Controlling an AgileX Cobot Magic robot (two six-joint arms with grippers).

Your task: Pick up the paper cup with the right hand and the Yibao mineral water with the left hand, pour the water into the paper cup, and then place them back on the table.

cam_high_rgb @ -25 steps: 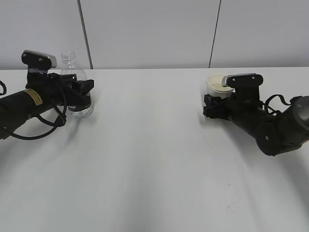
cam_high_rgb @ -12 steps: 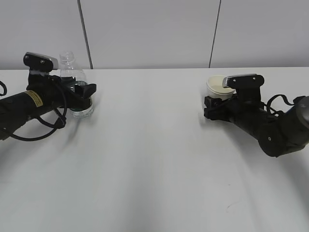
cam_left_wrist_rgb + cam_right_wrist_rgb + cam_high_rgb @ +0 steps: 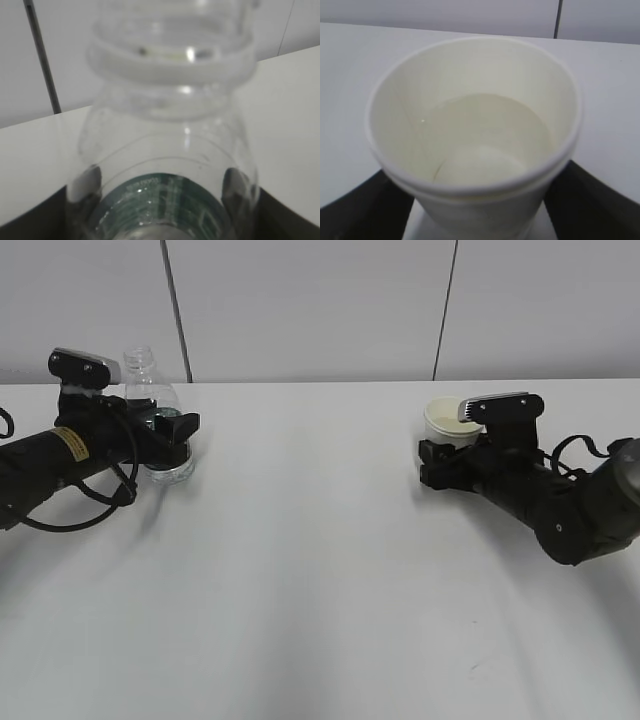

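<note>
The Yibao mineral water (image 3: 143,370), a clear uncapped bottle with a dark green label, stands upright on the table (image 3: 310,560) at the far left. My left gripper (image 3: 168,440) is shut around its label band. In the left wrist view the bottle (image 3: 170,125) fills the frame, with dark fingers (image 3: 280,220) on both sides. The paper cup (image 3: 443,418) sits low at the table on the right, held by my right gripper (image 3: 440,462). In the right wrist view the cup (image 3: 475,100) holds water, and my black fingers (image 3: 360,210) flank its base.
A grey panelled wall (image 3: 310,310) with dark seams runs behind the table's far edge. The white tabletop stretches between the two arms and toward the front. Black cables loop beside the left forearm (image 3: 60,450).
The bottle came down slightly with my left gripper, then stayed still. My right gripper and the cup shifted a little to the left.
</note>
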